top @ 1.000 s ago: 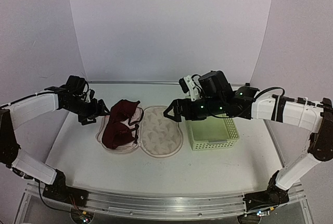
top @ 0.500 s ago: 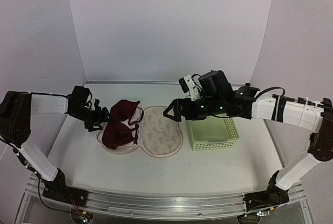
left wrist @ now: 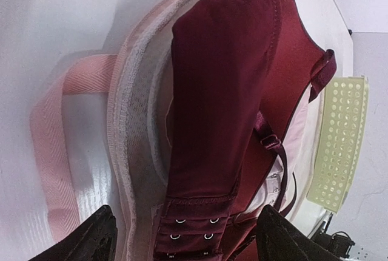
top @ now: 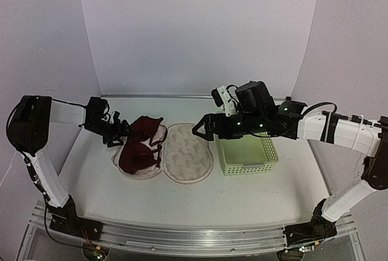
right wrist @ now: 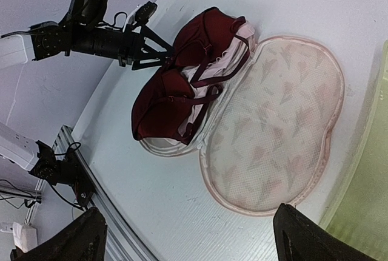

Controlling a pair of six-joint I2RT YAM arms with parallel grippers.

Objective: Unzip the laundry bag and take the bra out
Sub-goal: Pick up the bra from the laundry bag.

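The laundry bag (top: 189, 155) lies unzipped and spread flat in two halves, its patterned half (right wrist: 279, 121) turned up on the right. The dark red bra (top: 140, 145) sits heaped in the left half. My left gripper (top: 121, 135) is low at the bra's left edge. In the left wrist view it (left wrist: 185, 244) is open, its dark fingers (left wrist: 85, 243) either side of the bra (left wrist: 224, 85) at its hook band. My right gripper (top: 203, 128) hovers open above the bag's right half, with nothing between its fingers (right wrist: 321, 237).
A pale green slatted basket (top: 247, 155) stands just right of the bag, under the right arm. A pink strap loop (left wrist: 51, 145) of the bag lies on the white table beside its rim (left wrist: 130, 121). White walls close the back and both sides.
My left gripper has moved right, up to the bra's left edge, and the arm's forearm has swung back. The right arm has barely shifted.
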